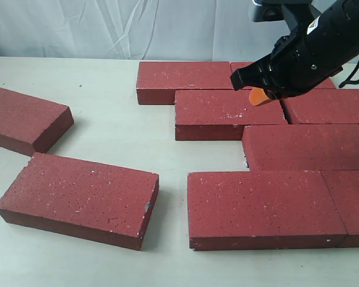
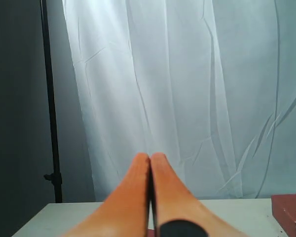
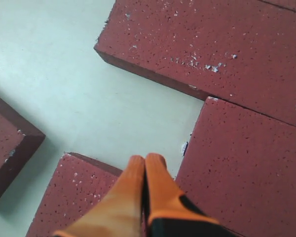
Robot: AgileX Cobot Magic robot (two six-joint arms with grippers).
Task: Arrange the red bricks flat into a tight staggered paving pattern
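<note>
Black arm [image 1: 323,42]; white label [image 1: 314,24]; right end effector [image 1: 259,95] tipped orange.

Soft even light, faint shadows, blurry near fingers [image 2: 138,197]

The left gripper [image 2: 151,157], fingers pressed together, faces a white curtain [image 2: 187,89]; one brick [image 2: 292,211] sits at the table [image 2: 237,217] edge.

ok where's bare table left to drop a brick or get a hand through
The widest bare table runs between the two loose bricks at left and the paved cluster, opening toward the back left. A thin strip runs along the front edge. The right side is crowded: the cluster fills it, with the right fingers above.
</note>
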